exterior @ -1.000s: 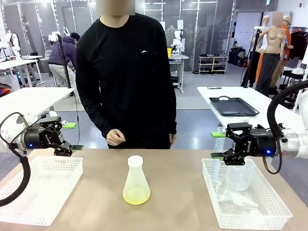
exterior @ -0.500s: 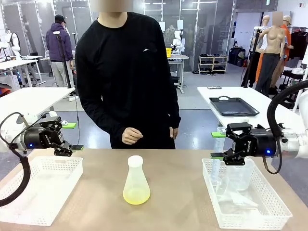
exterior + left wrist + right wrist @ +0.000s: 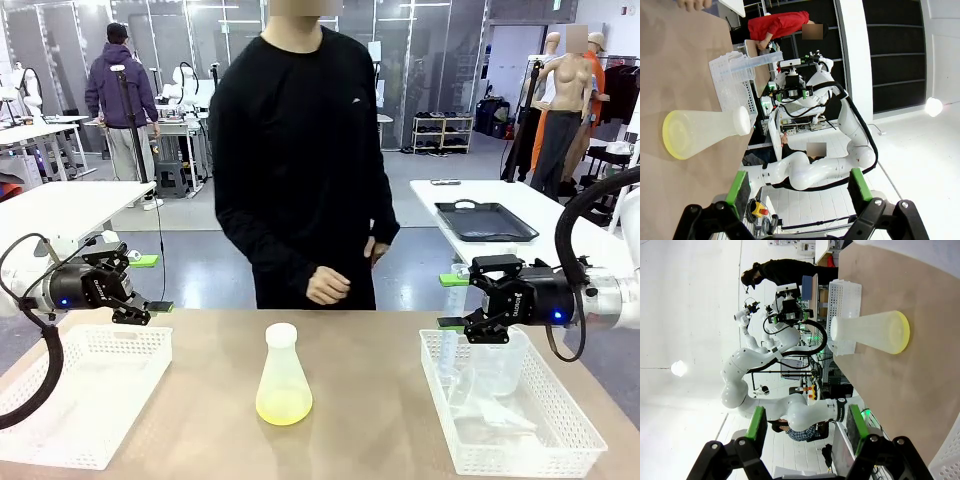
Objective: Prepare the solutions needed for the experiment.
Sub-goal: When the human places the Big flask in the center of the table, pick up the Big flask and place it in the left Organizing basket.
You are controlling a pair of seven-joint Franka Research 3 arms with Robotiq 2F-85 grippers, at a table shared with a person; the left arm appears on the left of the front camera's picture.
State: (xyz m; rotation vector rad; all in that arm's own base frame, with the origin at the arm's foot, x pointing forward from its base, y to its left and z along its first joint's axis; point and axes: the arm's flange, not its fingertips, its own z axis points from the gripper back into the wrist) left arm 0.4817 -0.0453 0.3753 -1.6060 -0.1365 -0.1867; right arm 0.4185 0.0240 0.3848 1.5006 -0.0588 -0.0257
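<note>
Quick status from my end. The flask point(image 3: 283, 378) is standing upright near the middle of the table point(image 3: 370, 420), between the two baskets and touching neither. The solution point(image 3: 283, 406) is just a shallow yellow-green layer at the bottom. The plastic is cloudy, so I can't read an exact level.

The left gripper point(image 3: 152, 284) hangs above the far edge of the left basket point(image 3: 90, 335). Its fingers are spread wide and there's nothing between them, and the wrist cam backs that up. Most of that arm is off the picture's left side, and the basket's near corner is cut off there too.

The right gripper point(image 3: 450, 301) sits over the far left corner of the right basket point(image 3: 590, 440). It's also parted with nothing in its grip, though a bit less wide than the left one. Under it there's a clear beaker point(image 3: 497, 368) in the basket, plus some other clear stuff lying flat. Honestly I can't make out what those pieces are through the mesh, or whether the beaker has any liquid in it.

The person is standing at the far side with one hand point(image 3: 327, 286) loosely curled above the table edge. Their other hand is mostly tucked behind their hip, so I can't tell whether it's holding anything.
</note>
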